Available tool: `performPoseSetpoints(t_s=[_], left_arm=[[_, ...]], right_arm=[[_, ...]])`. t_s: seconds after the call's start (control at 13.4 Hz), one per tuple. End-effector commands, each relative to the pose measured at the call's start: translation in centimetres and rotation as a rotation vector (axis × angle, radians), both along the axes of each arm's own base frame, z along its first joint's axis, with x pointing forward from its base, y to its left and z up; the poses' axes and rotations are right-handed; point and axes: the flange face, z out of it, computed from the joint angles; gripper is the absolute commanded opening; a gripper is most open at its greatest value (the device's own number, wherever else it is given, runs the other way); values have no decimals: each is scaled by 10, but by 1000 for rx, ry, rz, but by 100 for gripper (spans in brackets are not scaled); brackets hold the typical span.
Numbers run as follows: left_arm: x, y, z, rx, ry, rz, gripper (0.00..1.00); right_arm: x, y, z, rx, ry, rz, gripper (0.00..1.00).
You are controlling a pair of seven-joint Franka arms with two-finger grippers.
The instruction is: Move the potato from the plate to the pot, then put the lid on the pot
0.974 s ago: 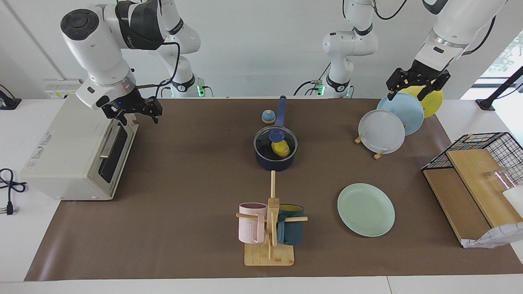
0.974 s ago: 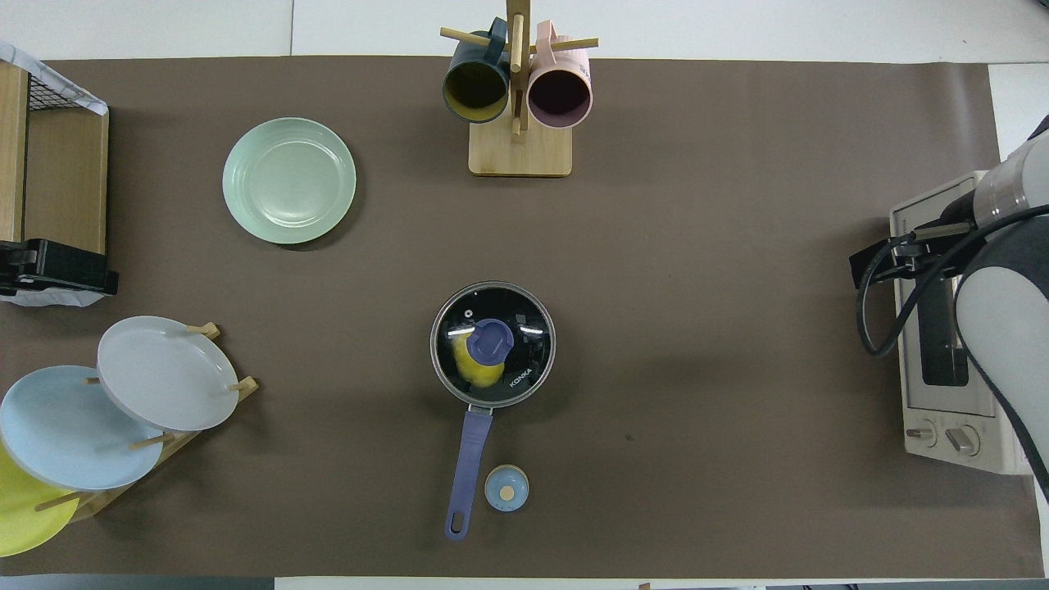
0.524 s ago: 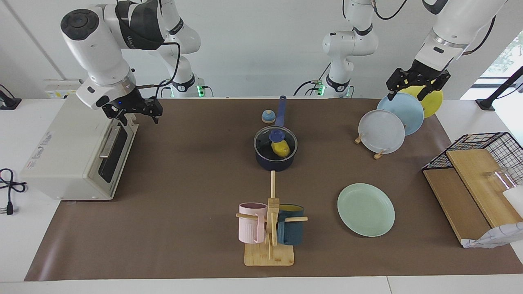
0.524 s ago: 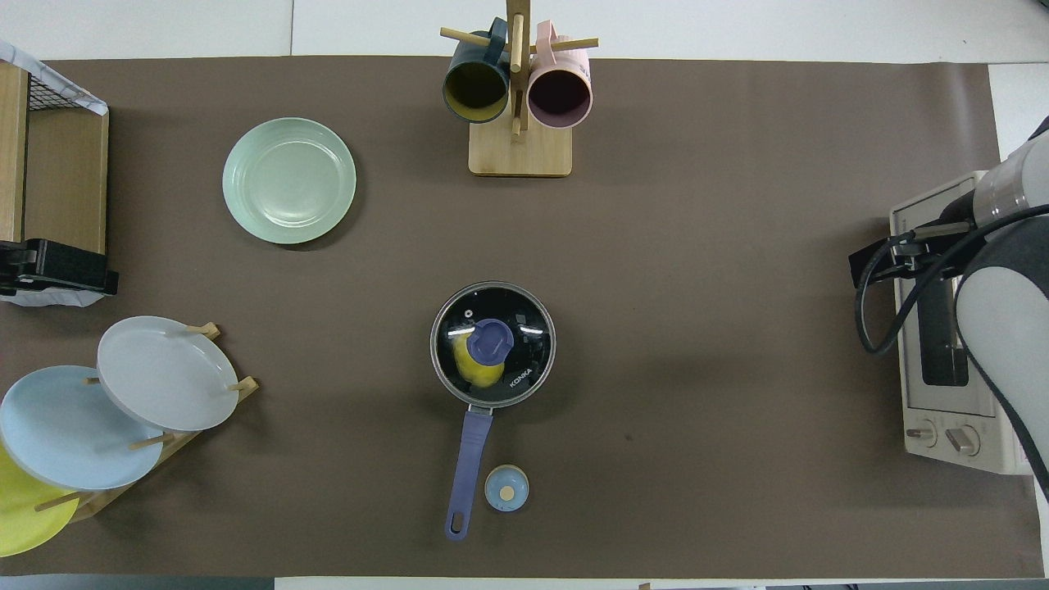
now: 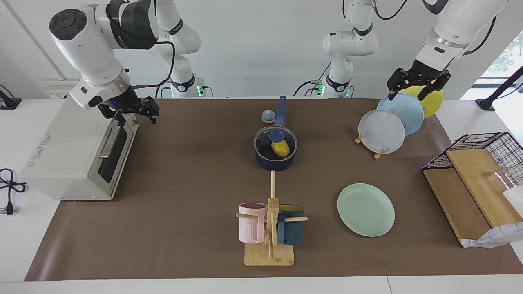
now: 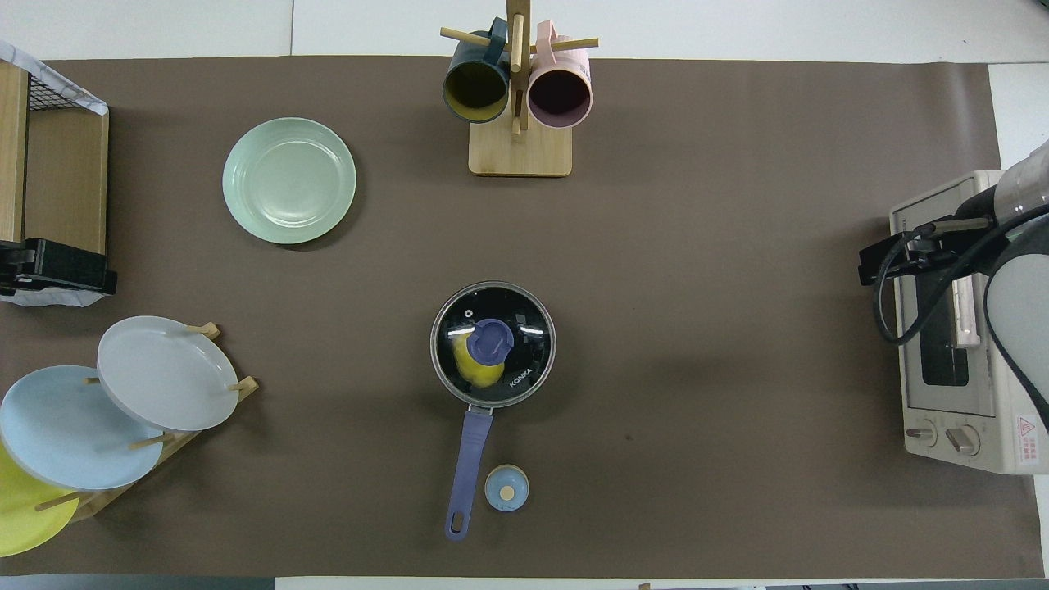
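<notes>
The navy pot (image 5: 274, 163) stands mid-table, its long blue handle toward the robots. The glass lid (image 5: 265, 141) with a blue knob sits on it. Through the glass the yellow potato (image 5: 280, 148) shows inside the pot (image 6: 447, 373), under the lid (image 6: 524, 328); the potato (image 6: 471, 369) lies beside the knob. The mint-green plate (image 5: 365, 209) lies bare, farther from the robots, toward the left arm's end, and shows again as the plate (image 6: 288, 180). My right gripper (image 5: 137, 118) hangs open over the toaster oven. My left gripper (image 5: 407, 96) hangs open over the plate rack. Both hold nothing.
A toaster oven (image 5: 77, 151) stands at the right arm's end. A rack of grey, blue and yellow plates (image 5: 382, 130) and a wire basket with wooden boards (image 5: 482, 163) stand at the left arm's end. A mug tree (image 5: 269, 228) and a small bell (image 5: 268, 116) flank the pot.
The right arm has drawn back a little over the toaster oven, toward its end of the table. The left arm, pot, lid and plate have not moved.
</notes>
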Motion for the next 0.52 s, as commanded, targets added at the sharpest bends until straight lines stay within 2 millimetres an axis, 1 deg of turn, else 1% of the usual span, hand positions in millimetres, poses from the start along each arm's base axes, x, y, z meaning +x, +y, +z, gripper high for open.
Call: performPoseSetpoints(t_s=[0.0, 0.15, 0.45], left_arm=[[-6, 1, 0, -5, -15, 5, 100], [-6, 1, 1, -5, -17, 5, 100], [-3, 1, 3, -7, -41, 7, 100]], right_arm=[[0, -4, 4, 12, -34, -15, 100], [0, -3, 4, -1, -35, -10, 100], [1, -7, 6, -6, -39, -12, 100]])
